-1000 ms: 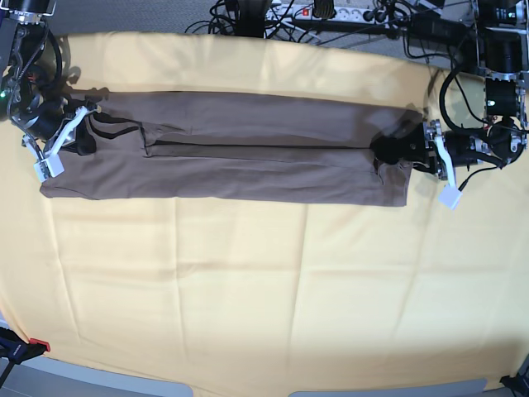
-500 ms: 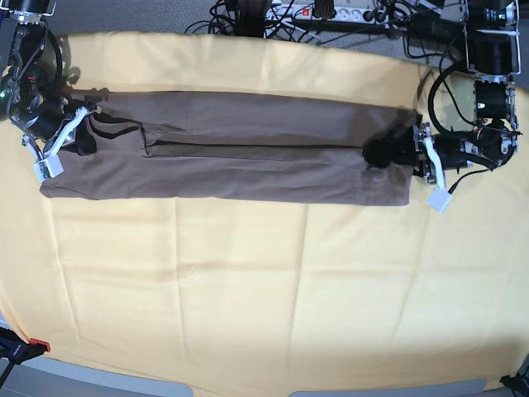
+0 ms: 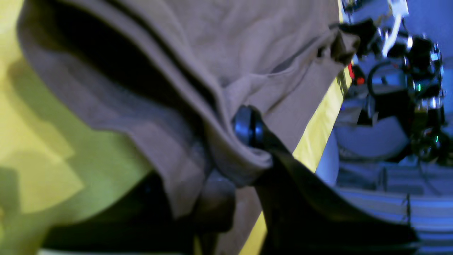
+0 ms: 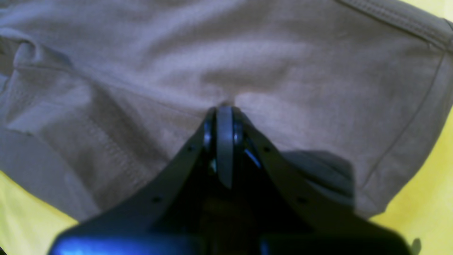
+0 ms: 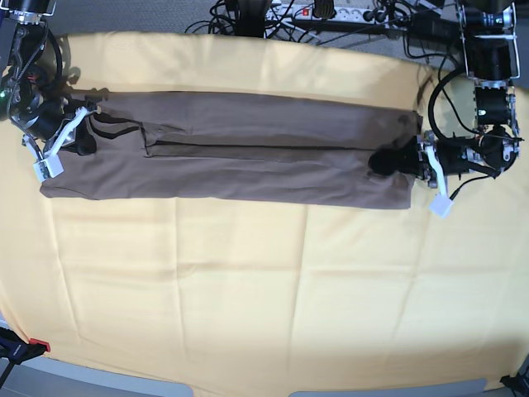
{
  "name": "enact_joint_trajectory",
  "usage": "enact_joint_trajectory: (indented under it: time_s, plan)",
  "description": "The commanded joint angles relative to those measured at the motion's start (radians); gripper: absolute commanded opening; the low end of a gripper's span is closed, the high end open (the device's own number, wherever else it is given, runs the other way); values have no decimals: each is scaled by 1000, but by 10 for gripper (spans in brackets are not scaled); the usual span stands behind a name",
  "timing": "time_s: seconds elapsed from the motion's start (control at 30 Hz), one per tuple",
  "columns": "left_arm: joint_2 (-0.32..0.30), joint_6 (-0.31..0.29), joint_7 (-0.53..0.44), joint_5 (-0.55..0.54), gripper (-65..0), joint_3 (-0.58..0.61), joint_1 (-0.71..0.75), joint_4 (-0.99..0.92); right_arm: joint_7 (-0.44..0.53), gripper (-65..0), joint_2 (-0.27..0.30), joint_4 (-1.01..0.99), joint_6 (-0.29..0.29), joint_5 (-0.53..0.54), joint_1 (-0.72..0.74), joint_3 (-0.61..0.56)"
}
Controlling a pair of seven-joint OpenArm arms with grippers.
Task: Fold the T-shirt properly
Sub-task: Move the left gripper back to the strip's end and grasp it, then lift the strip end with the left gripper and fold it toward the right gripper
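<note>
The taupe T-shirt (image 5: 248, 157) lies folded into a long narrow band across the far part of the pale yellow cloth (image 5: 248, 281). My left gripper (image 5: 387, 162) is at the band's right end, shut on a bunch of the fabric. In the left wrist view, the gripper (image 3: 244, 141) pinches the lifted hem of the T-shirt (image 3: 198, 53). My right gripper (image 5: 81, 142) is at the band's left end, by the neck. In the right wrist view, the gripper (image 4: 224, 108) is shut on a fold of the T-shirt (image 4: 247, 53).
Cables and a power strip (image 5: 331, 12) run along the table's back edge. A red-tipped clamp (image 5: 37, 345) sits at the front left corner. The yellow cloth shows wide creased areas in front of the shirt.
My left gripper has closed on the shirt's end, having barely moved. My right gripper has not moved.
</note>
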Motion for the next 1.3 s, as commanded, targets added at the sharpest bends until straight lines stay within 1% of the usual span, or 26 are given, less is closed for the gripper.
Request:
enact_joint_trajectory:
  time_s: [0.0, 0.2, 0.4, 0.5, 0.6, 0.8, 1.0, 1.07, 1.1, 1.13, 1.27]
  plan:
    - [-14, 12, -3, -18, -650, -18, -19, 13, -7, -650, 15, 5, -1, -1, 7, 4]
    - [2, 31, 4, -18, -650, -20, -18, 82, -6, -650, 15, 5, -1, -2, 7, 4]
    - [71, 24, 4, -18, -650, -20, 7, 255, -7, -650, 14, 5, -1, -2, 7, 4]
    - [128, 18, 4, -18, -650, -20, 30, 304, -7, -650, 15, 5, -1, -2, 7, 4]
    - [191, 17, 4, -18, -650, -19, 37, 307, -7, -650, 15, 5, -1, -2, 7, 4]
    - [304, -16, 4, -18, -650, 24, 37, 307, -7, -650, 15, 5, -1, -2, 7, 4]
    - [415, -77, 4, -18, -650, 112, 37, 307, -7, -650, 15, 5, -1, -2, 7, 4]
    - [454, -103, 4, -18, -650, 124, 37, 307, -7, -650, 15, 5, -1, -1, 7, 4]
    - [474, -104, 4, -18, -650, 124, 37, 306, -7, -650, 15, 5, -1, -1, 7, 4]
    - [491, -104, 2, 4, -650, 124, 37, 306, -8, -650, 15, 5, -1, -1, 7, 4]
    - [547, -104, -74, 115, -650, 124, 37, 306, -8, -650, 15, 5, -1, -2, 7, 4]
